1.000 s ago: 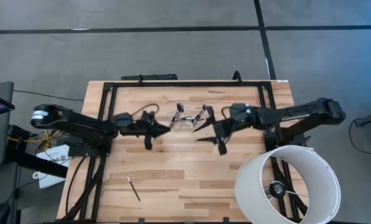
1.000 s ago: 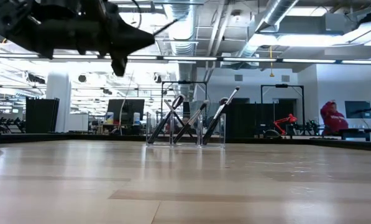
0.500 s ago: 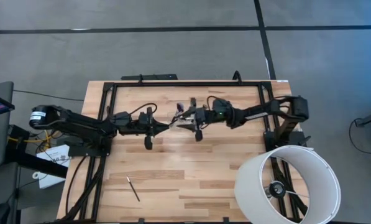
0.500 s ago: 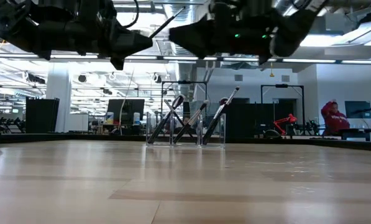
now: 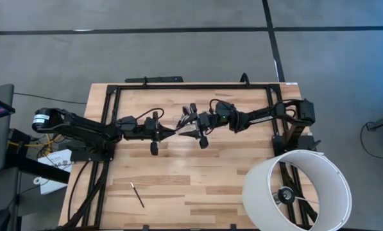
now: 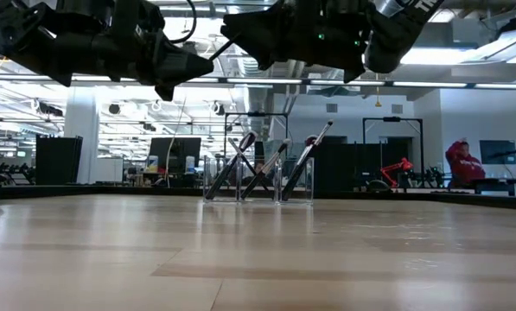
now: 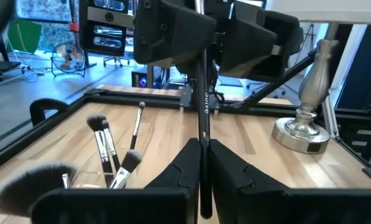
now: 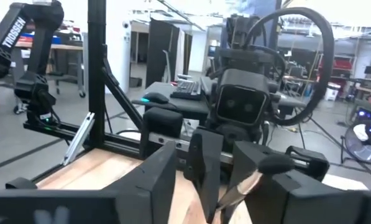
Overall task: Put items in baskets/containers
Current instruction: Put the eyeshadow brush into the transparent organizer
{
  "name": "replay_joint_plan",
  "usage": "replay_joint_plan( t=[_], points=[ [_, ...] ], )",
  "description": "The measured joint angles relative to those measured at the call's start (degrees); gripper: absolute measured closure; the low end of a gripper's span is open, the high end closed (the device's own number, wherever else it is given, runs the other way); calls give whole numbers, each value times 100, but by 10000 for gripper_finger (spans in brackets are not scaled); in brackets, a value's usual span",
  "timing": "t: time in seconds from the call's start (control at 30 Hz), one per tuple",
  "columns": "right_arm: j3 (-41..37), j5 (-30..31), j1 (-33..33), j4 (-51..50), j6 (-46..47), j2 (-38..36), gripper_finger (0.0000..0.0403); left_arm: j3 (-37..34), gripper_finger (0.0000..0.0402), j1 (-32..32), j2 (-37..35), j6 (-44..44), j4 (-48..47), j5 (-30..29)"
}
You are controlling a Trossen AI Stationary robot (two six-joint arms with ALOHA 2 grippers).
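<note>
My left gripper [image 5: 172,131] is shut on a thin dark makeup brush [image 7: 203,106] above the middle of the table. My right gripper [image 5: 190,127] is open and faces it. Its fingers [image 7: 173,31] stand on either side of the brush's free end; whether they touch it I cannot tell. The clear holder [image 6: 258,181] stands on the table below them, and several brushes [image 6: 240,164] lean in it. In the high view the right gripper hides most of the holder. One more brush [image 5: 137,194] lies flat near the table's near left corner. My left gripper pinches the brush's dark handle [image 7: 203,134] between its two fingers. The handle runs forward out of the fingertips, along them, toward the table's right. The brush is lifted clear of the table, and its free end reaches between the right gripper's open fingers.
A large white lamp shade [image 5: 298,189] stands at the table's near right corner, with a silver lamp base [image 7: 309,118] close by. A black frame rail [image 5: 191,86] runs along the far edge. Bare wood lies between the holder and the near edge.
My right gripper has swung toward the table's left, from beside the holder to a place over it, right in front of my left gripper. It has stayed open, and its fingers now stand around the free end of the held brush. The left arm has kept still.
</note>
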Motion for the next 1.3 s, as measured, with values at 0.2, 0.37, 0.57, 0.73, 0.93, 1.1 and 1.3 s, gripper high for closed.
replay_joint_plan(
  t=[0.2,0.37,0.57,0.73,0.93,1.1,1.3],
  points=[
    [0,20,-62,27,129,0,323,0,387,3,1,0,5,-7],
    [-1,20,-114,13,233,0,385,0,372,2,1,0,7,-6],
    [-2,20,-105,0,242,-2,383,0,375,0,1,-2,7,-15],
    [-2,20,-107,2,178,-2,395,0,375,-9,1,-46,4,-17],
    [-4,-49,-95,1,144,-2,363,0,388,-225,1,265,137,-84],
    [-4,-41,-96,4,140,-2,336,0,382,-327,1,371,309,-242],
    [-4,-24,-96,26,140,-2,319,0,387,-330,1,422,304,-253]
  ],
)
